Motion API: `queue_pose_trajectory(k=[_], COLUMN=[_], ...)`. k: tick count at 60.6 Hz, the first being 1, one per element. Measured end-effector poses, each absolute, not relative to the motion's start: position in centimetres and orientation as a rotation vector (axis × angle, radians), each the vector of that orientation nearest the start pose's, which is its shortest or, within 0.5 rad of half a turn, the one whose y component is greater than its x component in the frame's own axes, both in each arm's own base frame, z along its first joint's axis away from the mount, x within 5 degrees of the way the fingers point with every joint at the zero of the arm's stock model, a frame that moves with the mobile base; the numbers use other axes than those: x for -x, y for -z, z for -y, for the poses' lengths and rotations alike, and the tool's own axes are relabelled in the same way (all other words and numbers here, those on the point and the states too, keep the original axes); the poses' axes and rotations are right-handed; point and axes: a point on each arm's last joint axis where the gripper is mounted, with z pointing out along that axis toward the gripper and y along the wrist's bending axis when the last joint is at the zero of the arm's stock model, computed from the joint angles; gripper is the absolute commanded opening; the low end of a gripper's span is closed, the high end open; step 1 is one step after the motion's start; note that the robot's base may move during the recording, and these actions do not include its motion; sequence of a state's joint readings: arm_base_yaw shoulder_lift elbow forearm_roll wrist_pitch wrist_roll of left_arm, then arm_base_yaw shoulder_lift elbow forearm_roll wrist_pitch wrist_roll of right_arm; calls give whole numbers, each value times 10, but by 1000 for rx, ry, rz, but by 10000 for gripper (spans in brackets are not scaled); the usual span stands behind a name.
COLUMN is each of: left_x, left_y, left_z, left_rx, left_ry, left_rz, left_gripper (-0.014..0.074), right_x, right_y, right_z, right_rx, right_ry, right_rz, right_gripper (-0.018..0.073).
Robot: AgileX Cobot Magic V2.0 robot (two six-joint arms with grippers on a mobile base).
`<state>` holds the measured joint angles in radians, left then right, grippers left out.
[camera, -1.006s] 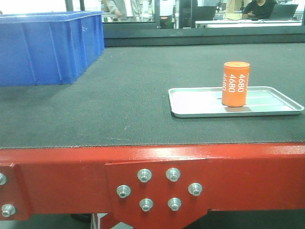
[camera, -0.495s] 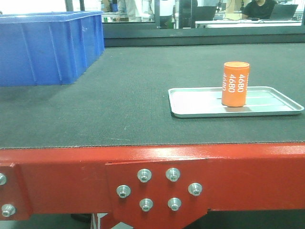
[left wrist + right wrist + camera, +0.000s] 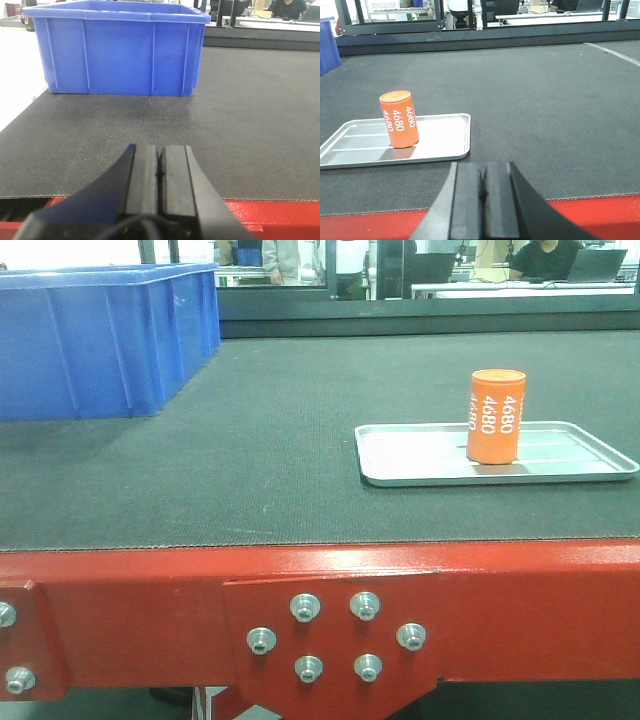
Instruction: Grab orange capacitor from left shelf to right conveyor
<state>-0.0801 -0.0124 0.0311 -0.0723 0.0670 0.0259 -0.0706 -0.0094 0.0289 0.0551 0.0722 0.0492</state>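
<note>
Black jaws of the left gripper [image 3: 159, 172] and right gripper [image 3: 483, 192] are seen pressed together on nothing at the belt's near red edge, while ahead and left of the right gripper the orange capacitor [image 3: 399, 119] is found upright in the silver tray [image 3: 445, 140] on the right conveyor [image 3: 250, 440], so delivery is judged done.

capacitor [image 3: 495, 416] orange, white "4680" | belt [image 3: 260, 430] dark grey, textured | frame [image 3: 320, 620] red | tray [image 3: 410, 455] silver | bin [image 3: 100, 340] blue
</note>
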Motion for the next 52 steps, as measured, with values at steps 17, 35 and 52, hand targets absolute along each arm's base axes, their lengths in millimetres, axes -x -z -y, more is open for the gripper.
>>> queue_pose_trajectory(k=[17,35,52], left_x=[-57,-57,-57], left_y=[-197,-197,-197], left_z=[5,5,5], left_rx=[-30,-30,-30], left_ry=[103,103,103], left_rz=[-1570,-1570,-1570], left_gripper=[-127,-127,-127], right_x=[-57,-57,-57], right_y=[-198,-198,-198], right_z=[4,4,4], right_rx=[-134,-134,-134], right_ry=[-29,-29,-29], right_rz=[-1568,-1567,-1566], right_gripper=[57,57,57])
